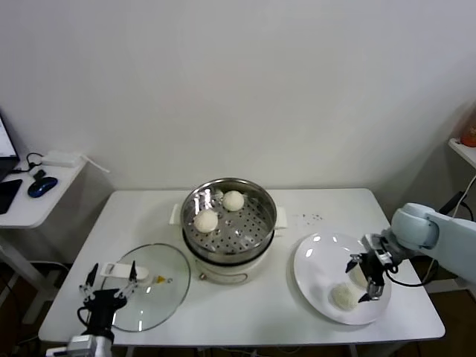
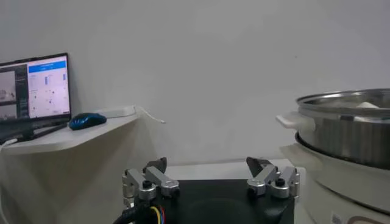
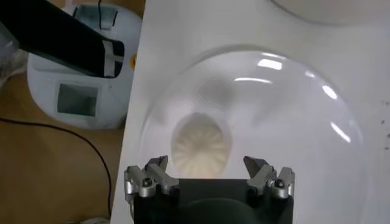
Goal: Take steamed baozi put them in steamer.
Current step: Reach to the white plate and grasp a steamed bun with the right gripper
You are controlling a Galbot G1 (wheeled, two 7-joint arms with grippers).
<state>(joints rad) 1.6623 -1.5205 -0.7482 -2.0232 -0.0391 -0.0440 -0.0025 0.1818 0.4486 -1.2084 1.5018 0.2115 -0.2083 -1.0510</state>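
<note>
On the white desk (image 1: 245,305) the steamer (image 1: 229,213) stands near the middle, its shiny perforated basket holding two baozi: one (image 1: 206,220) toward the left of the basket and one (image 1: 233,199) farther back. From the left wrist view the steamer (image 2: 347,131) rises close beside that arm, with the top of a bun just showing over its rim.

The right arm reaches in from the right edge of the desk, bent at the elbow, its forearm angled inward and downward over the white plate (image 1: 316,260). The right hand (image 1: 364,279) hangs above the plate's right side, fingers spread, with a baozi (image 1: 358,274) below them. Another baozi (image 1: 342,296) lies on the plate just beside it. In the right wrist view the spread fingers (image 3: 152,176) frame a pleated bun (image 3: 201,145) on the plate (image 3: 304,122) below.

The left hand (image 1: 110,281) waits at the desk's front left corner, fingers spread, over the edge of the glass lid (image 1: 160,297).
</note>
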